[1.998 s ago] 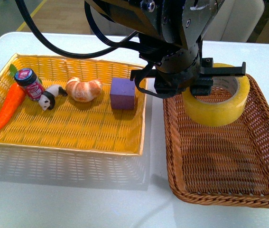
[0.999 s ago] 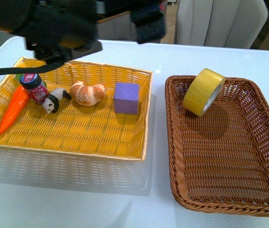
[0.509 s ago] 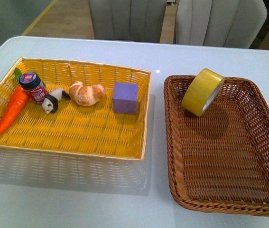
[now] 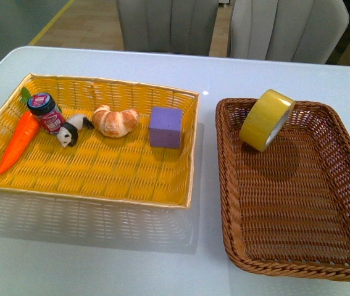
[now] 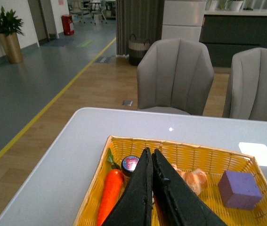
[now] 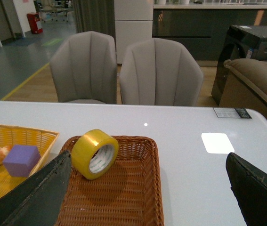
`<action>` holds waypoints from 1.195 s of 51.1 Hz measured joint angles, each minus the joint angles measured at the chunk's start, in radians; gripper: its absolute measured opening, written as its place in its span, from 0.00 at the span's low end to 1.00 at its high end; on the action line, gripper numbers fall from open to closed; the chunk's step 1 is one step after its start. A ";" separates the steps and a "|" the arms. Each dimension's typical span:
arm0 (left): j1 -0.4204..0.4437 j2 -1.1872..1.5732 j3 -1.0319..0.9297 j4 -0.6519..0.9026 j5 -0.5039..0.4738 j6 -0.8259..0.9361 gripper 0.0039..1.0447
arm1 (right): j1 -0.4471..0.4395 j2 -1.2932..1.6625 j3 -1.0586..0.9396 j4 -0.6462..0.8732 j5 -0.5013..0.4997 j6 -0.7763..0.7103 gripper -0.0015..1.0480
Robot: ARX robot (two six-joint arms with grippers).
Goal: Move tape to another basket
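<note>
Evidently the transfer is complete. The tape (image 4: 266, 119) lies inside the brown basket (image 4: 347, 154), at its far left corner, tilted on edge and leaning against the far rim; the right wrist view confirms this, with the roll's pale core open towards the camera. Two seconds ago the arm hung over that corner with the roll between its jaws; a second ago the roll was already free and leaning as it does now, with the arm pulling off to the far left. In the last half second nothing on the table has shifted, and both arms are now out of the front view.

The left gripper (image 5: 152, 188) is raised above the yellow tray (image 4: 190, 154), its fingers pressed together with nothing between them. The right gripper (image 6: 142, 193) is spread wide, one finger (image 6: 34, 197) at either edge of its wrist picture, holding nothing and hanging on the near side of the brown basket.

The tray's contents stand undisturbed: carrot (image 4: 18, 141), small jar (image 4: 45, 111), panda figure (image 4: 70, 131), croissant (image 4: 115, 120) and purple cube (image 4: 165, 126), all along its far half.

Judgement: the task's requirement is met, since the roll rests wholly within the target basket and apart from either gripper. The lean against the rim looks stable, though a knock could roll it flat.
</note>
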 joint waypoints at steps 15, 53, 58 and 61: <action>0.108 -0.204 -0.063 -0.158 0.119 0.003 0.01 | 0.000 0.000 0.000 0.000 0.000 0.000 0.91; 0.127 -0.680 -0.074 -0.596 0.128 0.003 0.01 | 0.000 0.000 0.000 0.000 0.000 0.000 0.91; 0.127 -0.716 -0.074 -0.632 0.128 0.003 0.01 | 0.000 0.000 0.000 0.000 0.000 0.000 0.91; 0.127 -0.740 -0.074 -0.657 0.129 0.003 0.01 | 0.000 0.000 0.000 0.000 0.000 0.000 0.91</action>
